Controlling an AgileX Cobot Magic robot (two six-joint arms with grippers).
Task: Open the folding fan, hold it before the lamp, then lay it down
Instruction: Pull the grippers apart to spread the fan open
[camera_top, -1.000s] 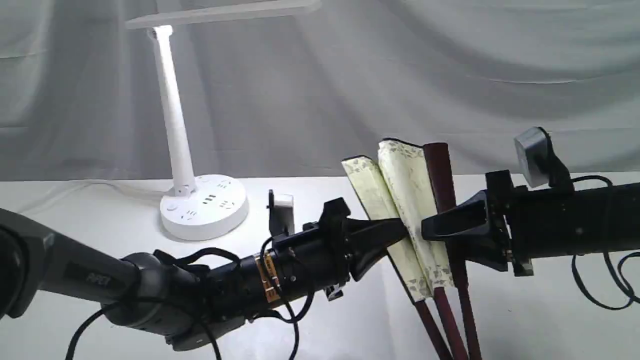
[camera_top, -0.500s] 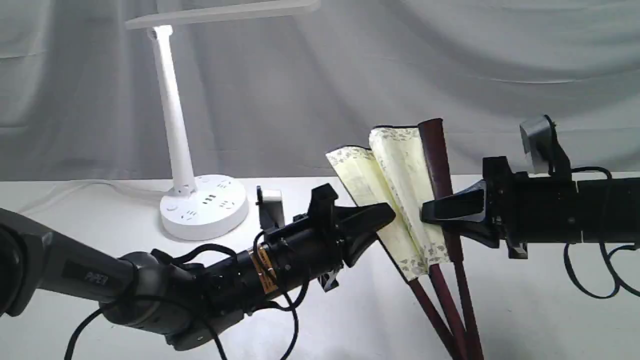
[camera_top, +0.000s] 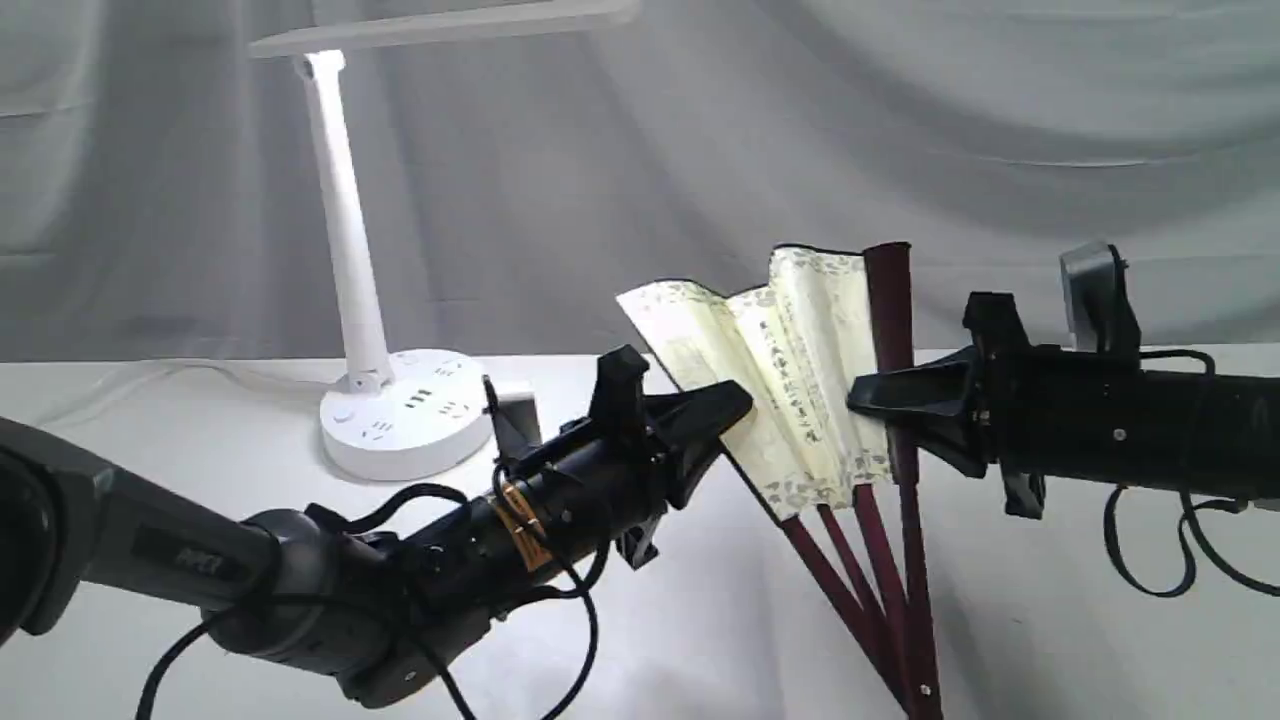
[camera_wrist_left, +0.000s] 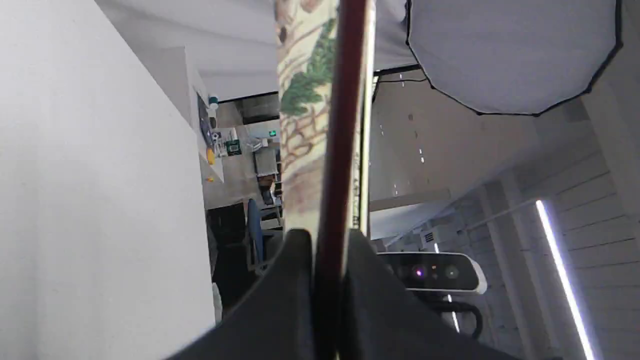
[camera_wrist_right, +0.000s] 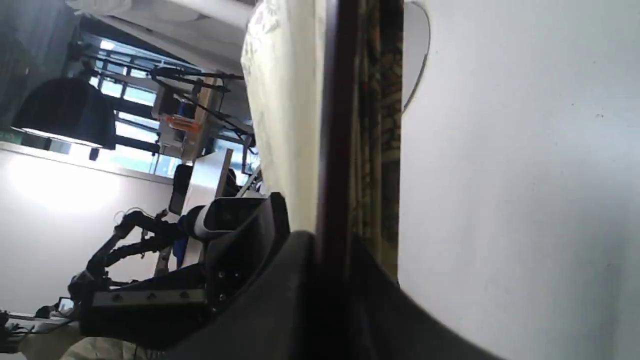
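Observation:
The folding fan (camera_top: 790, 380) stands partly spread above the table, cream pleats with black writing showing, maroon ribs meeting low at the pivot. My left gripper (camera_top: 735, 405) is shut on its left guard, which runs between the fingers in the left wrist view as a dark red stick (camera_wrist_left: 345, 125). My right gripper (camera_top: 865, 400) is shut on the right maroon guard (camera_wrist_right: 337, 125). The white lamp (camera_top: 345, 250) stands at the back left, its bar head lit, well left of the fan.
The lamp's round base (camera_top: 408, 425) with sockets sits on the white table (camera_top: 150, 420) behind my left arm. A grey cloth backdrop (camera_top: 900, 150) hangs behind. Black cables dangle under both arms.
The right gripper has shut on the right guard. My left gripper has pulled its guard leftward, so the fan has spread wider and more pleats show.

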